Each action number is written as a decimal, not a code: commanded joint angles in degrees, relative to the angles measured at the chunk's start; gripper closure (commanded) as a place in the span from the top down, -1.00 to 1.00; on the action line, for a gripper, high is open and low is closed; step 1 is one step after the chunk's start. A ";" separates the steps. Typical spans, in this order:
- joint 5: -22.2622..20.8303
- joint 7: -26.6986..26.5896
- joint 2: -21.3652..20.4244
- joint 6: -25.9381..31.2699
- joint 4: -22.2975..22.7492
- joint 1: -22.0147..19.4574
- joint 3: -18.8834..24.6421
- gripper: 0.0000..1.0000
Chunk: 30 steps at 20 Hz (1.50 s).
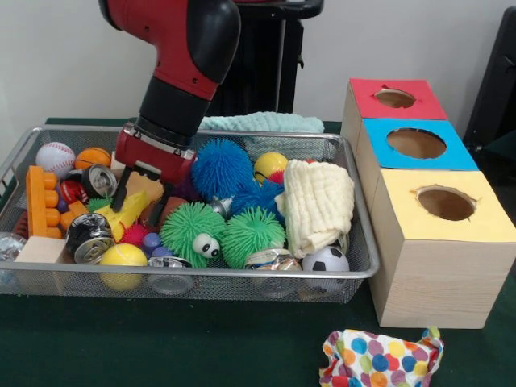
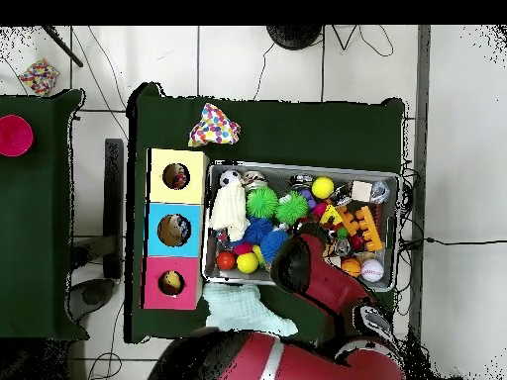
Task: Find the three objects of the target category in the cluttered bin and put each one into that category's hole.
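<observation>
A plain pale wall (image 1: 64, 56) stands behind a table (image 1: 201, 343) covered in dark green cloth. From above, the floor (image 2: 257, 59) is light tile with dark seams, black cables (image 2: 337, 59) trailing across it. A second green table (image 2: 35, 247) stands beside the first, well apart

A dark green worktop (image 1: 201, 343) carries a wire mesh bin (image 1: 242, 284) full of toys. Just beside the bin stands a wooden box (image 1: 427, 274) with red, blue and yellow tops, each with a hole. A polka-dot cloth (image 1: 379, 359) lies at the near edge, and a mint towel (image 2: 248, 309) behind the bin.
</observation>
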 commanded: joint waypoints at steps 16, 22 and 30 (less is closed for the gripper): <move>-3.34 7.13 -2.72 30.51 4.10 -2.36 7.12 1.00; -4.08 8.07 -3.20 28.58 5.41 -2.41 6.93 1.00; -3.68 8.07 -3.49 29.59 5.15 -1.72 6.36 1.00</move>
